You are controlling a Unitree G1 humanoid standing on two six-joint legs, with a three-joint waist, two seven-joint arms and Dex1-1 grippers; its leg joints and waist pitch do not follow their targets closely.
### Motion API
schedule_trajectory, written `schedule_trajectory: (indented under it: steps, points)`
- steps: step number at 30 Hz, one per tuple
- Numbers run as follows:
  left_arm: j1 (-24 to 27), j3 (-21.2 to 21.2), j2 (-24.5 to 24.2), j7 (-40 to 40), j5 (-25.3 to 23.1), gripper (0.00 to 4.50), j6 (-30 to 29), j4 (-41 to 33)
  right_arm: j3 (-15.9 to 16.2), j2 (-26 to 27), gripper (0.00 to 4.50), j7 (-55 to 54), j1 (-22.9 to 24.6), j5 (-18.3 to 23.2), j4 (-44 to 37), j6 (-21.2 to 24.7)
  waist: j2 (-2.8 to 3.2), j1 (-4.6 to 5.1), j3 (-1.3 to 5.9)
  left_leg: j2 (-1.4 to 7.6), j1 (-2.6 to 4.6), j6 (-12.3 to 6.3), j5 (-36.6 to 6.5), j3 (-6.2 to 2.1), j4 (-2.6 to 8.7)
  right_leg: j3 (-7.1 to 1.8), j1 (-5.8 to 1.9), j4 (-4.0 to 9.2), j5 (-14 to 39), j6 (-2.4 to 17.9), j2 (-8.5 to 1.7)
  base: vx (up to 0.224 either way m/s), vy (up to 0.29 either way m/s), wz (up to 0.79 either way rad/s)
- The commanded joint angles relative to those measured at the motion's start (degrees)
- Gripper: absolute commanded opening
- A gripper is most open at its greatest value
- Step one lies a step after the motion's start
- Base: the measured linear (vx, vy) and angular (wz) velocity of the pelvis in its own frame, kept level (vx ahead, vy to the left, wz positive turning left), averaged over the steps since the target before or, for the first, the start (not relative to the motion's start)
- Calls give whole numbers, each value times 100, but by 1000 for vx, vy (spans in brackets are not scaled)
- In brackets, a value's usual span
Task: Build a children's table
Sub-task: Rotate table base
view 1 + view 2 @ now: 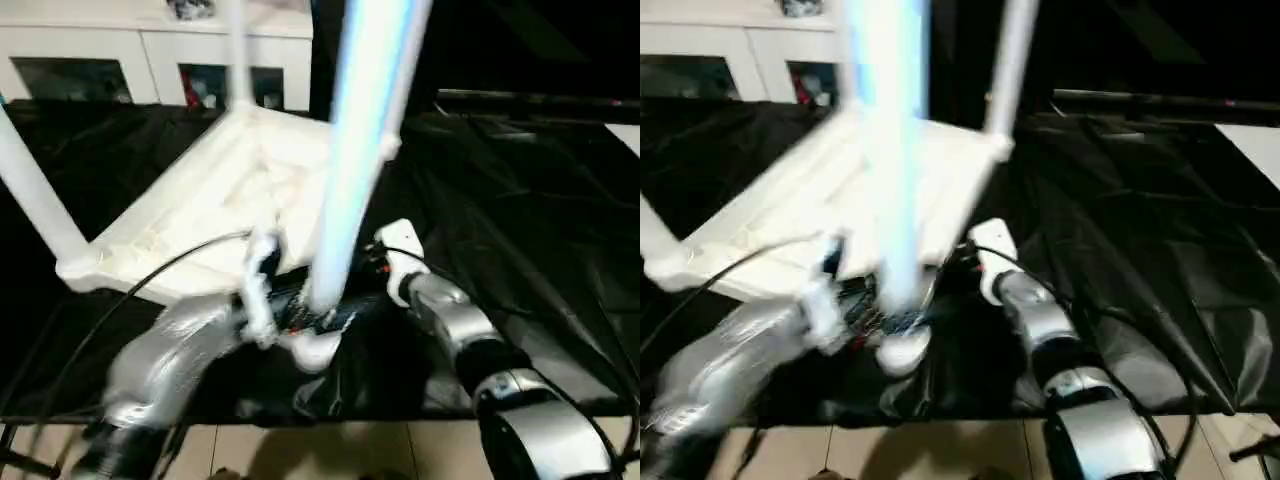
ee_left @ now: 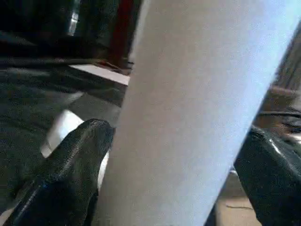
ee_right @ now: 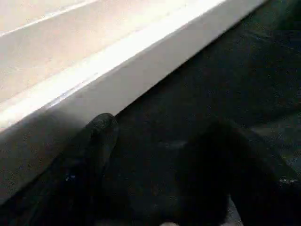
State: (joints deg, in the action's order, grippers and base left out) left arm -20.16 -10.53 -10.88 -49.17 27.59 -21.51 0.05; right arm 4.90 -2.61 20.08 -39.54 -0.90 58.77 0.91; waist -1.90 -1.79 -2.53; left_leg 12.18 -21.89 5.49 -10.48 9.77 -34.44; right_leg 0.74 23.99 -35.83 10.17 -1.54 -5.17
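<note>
- On the black sheet, head views: tabletop [image 1: 215, 205] upside down, three legs seated; loose leg [image 1: 355, 160] upright at near corner (light, stiff, slick tube).
- Left wrist view: left gripper [image 2: 174, 174] jaws wide around leg; grip low.
- Right wrist view: right gripper [image 3: 155, 174] parted, empty, beside tabletop rim.

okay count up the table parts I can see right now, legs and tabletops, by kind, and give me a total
Legs: 4, one far, one at the left, one at the right, one in the left gripper
Tabletop: 1
Total: 5
</note>
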Motion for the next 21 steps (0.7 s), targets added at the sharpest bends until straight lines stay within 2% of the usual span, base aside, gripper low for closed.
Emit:
schedule_trajectory:
  steps: [1, 2, 3, 4, 5, 6, 7, 8, 10, 12, 13, 14, 15, 16, 17, 18, 19, 21]
  points:
    - [-153, -141, 93, 248, -331, 443, 263, 262, 49, 79, 357, 157, -152, -43, 72, -105, 20, -48, 348, -15, 55, 76, -1466, 71, 445, -61, -273, 435, 1324, 991, -103, 0, 0, 0]
    - [-253, -155, 122, 359, -531, 443, 493, 476, -37, 36, 357, 191, -159, 22, 86, -137, 78, -60, 355, -14, 61, 70, -1387, 68, 438, -63, -268, 424, 1140, 1041, -100, 0, 0, 0]
    - [-296, -124, 170, 440, -605, 443, 651, 591, -63, -27, 357, 202, -144, 37, 81, -173, 58, -57, 360, -22, 51, 27, -1290, 74, 427, -60, -284, 413, 915, 1085, -85, 0, 0, 0]
    - [-296, -124, 170, 440, -605, 443, 651, 591, -63, -27, 357, 202, -144, 37, 81, -173, 58, -57, 360, -22, 51, 27, -1290, 74, 427, -60, -284, 413, 915, 1085, -85, 0, 0, 0]
    - [-314, -82, 201, 444, -570, 443, 647, 625, -89, -95, 357, 231, -114, 56, 61, -216, 98, -66, 380, -20, 49, -6, -1083, 73, 413, -49, -304, 368, 517, 1220, -86, 0, 0, 0]
    - [-317, -75, 214, 460, -603, 443, 692, 639, -104, -125, 357, 233, -102, 65, 56, -225, 87, -65, 385, -22, 52, -30, -1041, 78, 402, -45, -305, 350, 402, 1277, -79, 0, 0, 0]
    - [-308, -67, 225, 483, -654, 443, 766, 642, -126, -186, 357, 208, -77, 65, 40, -233, 134, -75, 391, -17, 56, -66, -977, 71, 399, -40, -314, 331, 233, 1375, -82, 0, 0, 0]
    - [-254, -35, 192, 357, -621, 443, 826, 619, -220, -330, 357, 222, -5, 114, -37, -250, 131, -68, 384, -12, 71, -93, -1026, 85, 394, -36, -305, 347, 185, 1439, -73, 0, 0, 0]
    - [-194, -24, 64, 145, -563, 443, 798, 584, -298, -462, 357, 321, 81, 182, -164, -252, 109, -83, 387, -18, 72, -132, -1042, 89, 391, -37, -321, 342, 186, 1480, -73, 0, 0, 0]
    - [-113, -40, -214, -212, -509, 443, 717, 545, -317, -651, 357, 551, 241, 229, -431, -278, 196, -118, 385, -17, 88, -147, -1088, 80, 396, -32, -322, 340, 214, 1488, -72, 0, 0, 0]
    - [-80, -58, -374, -417, -487, 443, 708, 567, -318, -745, 357, 696, 337, 237, -580, -297, 165, -127, 388, -18, 90, -171, -1050, 86, 391, -30, -326, 343, 167, 1468, -65, 0, 0, 0]
    - [-66, -78, -480, -532, -489, 443, 686, 586, -326, -809, 357, 823, 394, 265, -695, -264, 210, -138, 384, -25, 97, -174, -1066, 80, 397, -26, -325, 341, 166, 1464, -52, 0, 0, 0]
    - [-47, -110, -667, -762, -481, 443, 644, 623, -323, -919, 357, 1042, 502, 309, -892, -208, 184, -145, 380, -28, 96, -190, -1105, 86, 402, -27, -336, 350, 198, 1473, -46, 0, 0, 0]
    - [-41, -136, -832, -929, -514, 443, 637, 686, -311, -1026, 357, 1252, 602, 352, -1074, -152, 248, -150, 390, -21, 113, -182, -1111, 84, 396, -29, -326, 337, 207, 1493, -54, 0, 0, 0]
    - [-94, -173, -1120, -1171, -723, 427, 857, 987, -244, -1286, 357, 1621, 812, 380, -1452, -111, 258, -138, 378, -25, 109, -183, -1158, 85, 401, -28, -322, 354, 253, 1499, -47, 0, 0, 0]
    - [-102, -176, -1156, -1201, -754, 416, 892, 1031, -234, -1322, 357, 1668, 839, 383, -1501, -109, 232, -146, 362, -38, 113, -214, -1236, 88, 412, -24, -324, 399, 362, 1458, -29, 0, 0, 0]
    - [-159, -200, -1269, -1295, -860, 408, 975, 1212, -191, -1450, 357, 1840, 929, 390, -1661, -105, 257, -141, 366, -25, 109, -194, -1264, 81, 413, -32, -326, 371, 399, 1455, -51, 0, 0, 0]
    - [-290, -255, -1392, -1397, -1079, 405, 1234, 1569, -130, -1631, 357, 2090, 1047, 402, -1904, -86, 245, -150, 366, -27, 112, -190, -1278, 87, 405, -39, -327, 389, 530, 1429, -62, 0, 0, 0]
